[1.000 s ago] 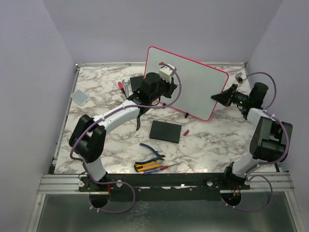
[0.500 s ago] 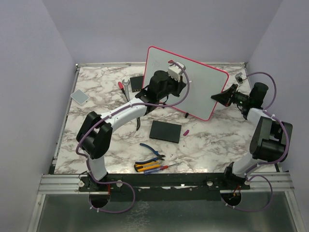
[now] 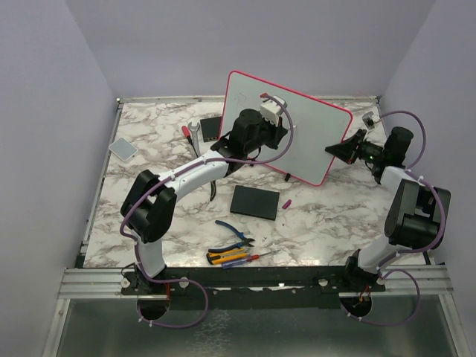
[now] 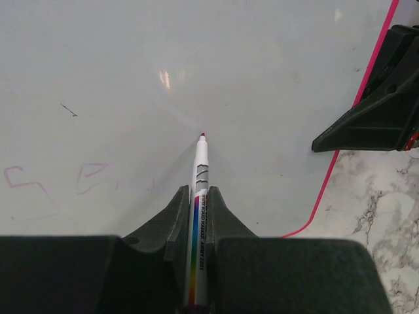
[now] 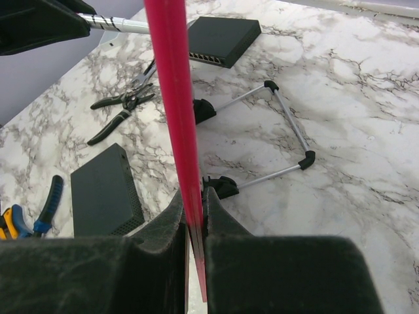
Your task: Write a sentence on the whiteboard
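Near the front edge lie three hand tools close together: blue-handled pliers (image 3: 236, 233), a yellow-handled tool (image 3: 223, 257) and one screwdriver (image 3: 253, 257). Just beyond them sit one flat black slab (image 3: 254, 201) and, right of it, one small pink cap (image 3: 285, 202). One grey pad (image 3: 123, 148) lies alone near the left edge of the table (image 3: 327, 216). The widest bare marble is on the near right, between the slab and the right arm's base; a second bare stretch runs along the near left.

There are two arms. The left gripper (image 4: 197, 193) has its jaws narrow, pinched on one marker (image 4: 200, 167) that points straight at the board. The tip is at the surface, but contact cannot be told. The right gripper (image 5: 192, 204) is closed tight on the red frame at the board's right edge.

The one whiteboard (image 3: 312, 130) stands tilted on the far middle of the table, on wire legs with two black feet showing. The sentence (image 4: 88, 178) so far is two faint pink shapes left of the marker tip, with plain white board to the right of it up to the frame. One wrench (image 3: 194, 131) and one black box (image 3: 211, 127) lie at the far left of the board.
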